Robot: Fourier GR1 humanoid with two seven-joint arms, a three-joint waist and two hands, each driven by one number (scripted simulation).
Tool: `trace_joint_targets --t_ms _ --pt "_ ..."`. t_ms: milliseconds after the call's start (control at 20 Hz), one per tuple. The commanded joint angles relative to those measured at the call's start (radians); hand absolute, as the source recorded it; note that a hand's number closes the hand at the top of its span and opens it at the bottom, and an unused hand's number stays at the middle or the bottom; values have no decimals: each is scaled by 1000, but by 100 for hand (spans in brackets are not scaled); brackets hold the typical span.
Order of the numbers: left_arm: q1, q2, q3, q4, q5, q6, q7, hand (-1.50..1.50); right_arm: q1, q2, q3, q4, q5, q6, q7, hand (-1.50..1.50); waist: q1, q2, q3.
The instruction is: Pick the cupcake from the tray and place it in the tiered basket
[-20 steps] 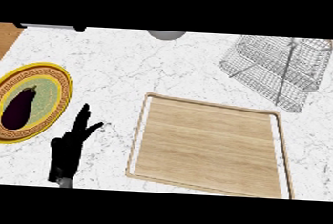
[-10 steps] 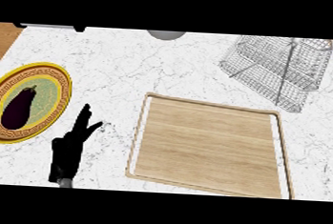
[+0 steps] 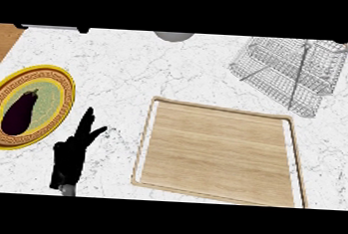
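Showing only to the wrist at the lower left edge, the left hand (image 3: 71, 156) is released, fingers (image 3: 86, 122) straight; the cupcake cannot be made out; the tray (image 3: 219, 151) lies just right of the hand, the tiered basket (image 3: 294, 70) well apart

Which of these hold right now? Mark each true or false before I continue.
1. A dark purple eggplant lies on the round yellow plate. True.
2. The wire tiered basket stands beyond the light wooden tray, toward the right. True.
3. A cupcake sits on the tray. False: no cupcake shows on it.
4. The black left hand grips the eggplant. False: it rests open at the lower left, apart from the plate.
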Motion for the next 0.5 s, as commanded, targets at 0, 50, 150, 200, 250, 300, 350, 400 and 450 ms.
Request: trace_joint_targets --t_ms 0,50,150,200,250,300,350,400,450 --pt "26 -23 -23 34 -28 23 -1 0 25 96 -95 78 -86 -100 -51 150 -1 7 -4" --pt "16 21 18 16 17 -24 32 0 -14 93 -132 102 -119 -88 -31 -150 6 7 -4" --pt "23 13 11 23 2 -11 14 0 1 87 -174 143 -159 -88 -110 -150 3 8 -4" --pt "18 2 5 21 -4 0 15 0 -49 106 -183 156 -165 -98 -80 -150 6 7 -4" --pt "14 16 7 8 12 -29 36 0 -81 99 -201 173 -180 -91 -82 -150 9 7 -4" --pt "4 6 12 25 -4 -1 35 0 -34 95 -231 188 -206 -106 -159 -150 3 8 -4" --pt "14 -14 -16 59 -32 11 -9 0 -68 122 -245 175 -219 -136 -137 -150 2 8 -4" --pt "-31 -7 23 68 13 -10 16 0 -76 122 -257 183 -226 -150 -165 -150 -1 8 -5" --pt "18 7 8 37 -13 -2 9 0 -44 122 -288 148 -262 -155 -181 -150 -10 2 -4"
